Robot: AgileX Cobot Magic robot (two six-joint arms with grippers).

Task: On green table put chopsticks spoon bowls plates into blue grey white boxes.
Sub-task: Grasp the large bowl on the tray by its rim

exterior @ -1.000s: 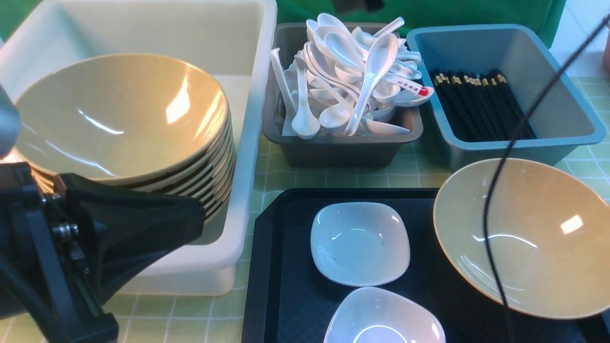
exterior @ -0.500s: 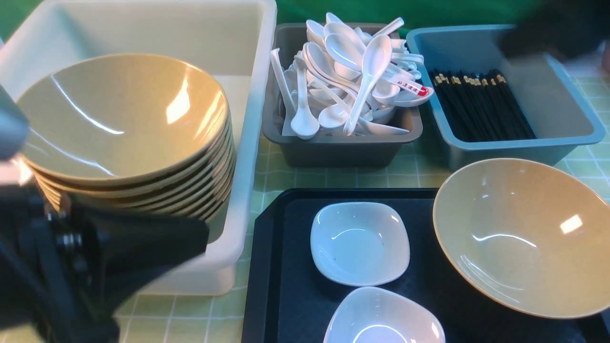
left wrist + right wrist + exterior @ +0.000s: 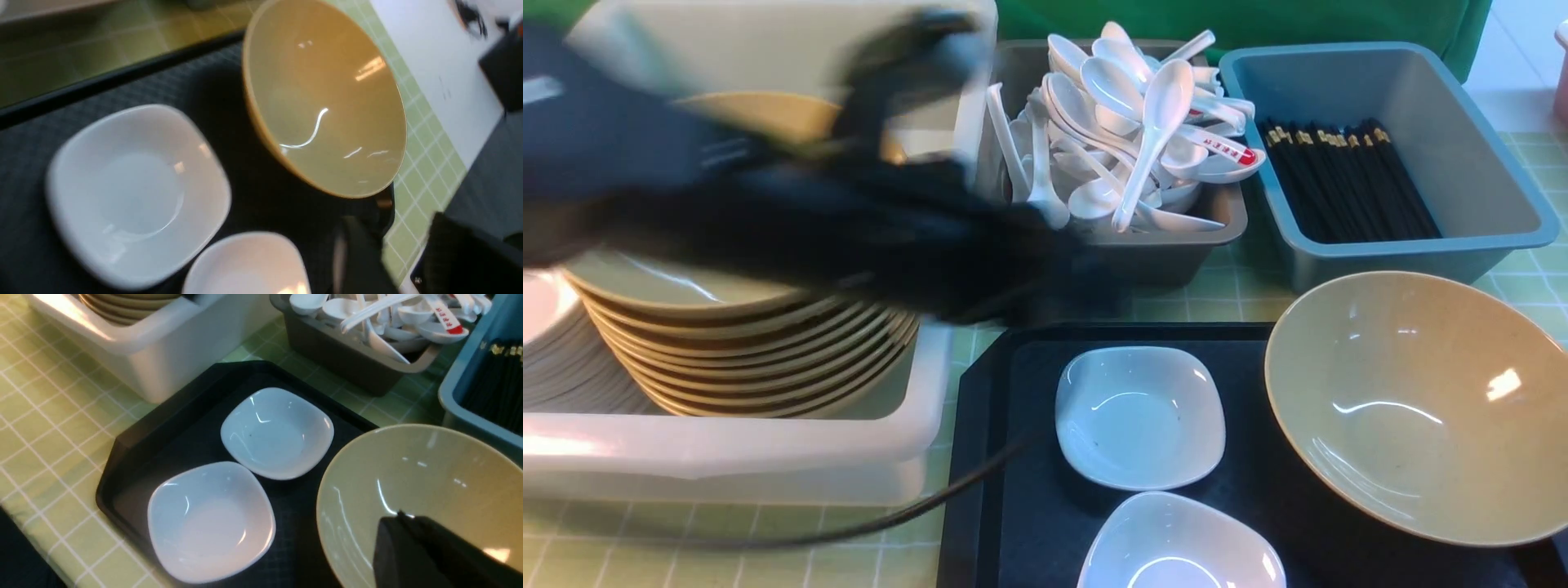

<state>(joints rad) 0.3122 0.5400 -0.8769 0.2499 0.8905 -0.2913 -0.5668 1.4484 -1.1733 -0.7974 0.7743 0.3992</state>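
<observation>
Two white plates [image 3: 1139,416] [image 3: 1180,543] and a loose tan bowl [image 3: 1413,400] lie on the black tray [image 3: 1013,490]. More bowls [image 3: 752,351] are stacked in the white box [image 3: 727,457]. The grey box [image 3: 1111,261] is heaped with spoons [image 3: 1152,131]. Chopsticks [image 3: 1347,180] lie in the blue box [image 3: 1486,163]. My left arm [image 3: 849,220] is a dark blur across the white box. The left gripper [image 3: 398,228] is open and empty, near the front of the grey box. Above the loose bowl [image 3: 429,477], my right gripper [image 3: 398,522] is shut on nothing.
The green table [image 3: 1233,298] shows in a narrow strip between the tray and the boxes. Pale dishes [image 3: 556,359] are stacked at the left end of the white box. A black cable [image 3: 890,518] trails over the tray's near left corner.
My left arm has swung from the near left corner up and rightward over the white box, and its jaws have parted. The right arm and its cable have left the front view.
</observation>
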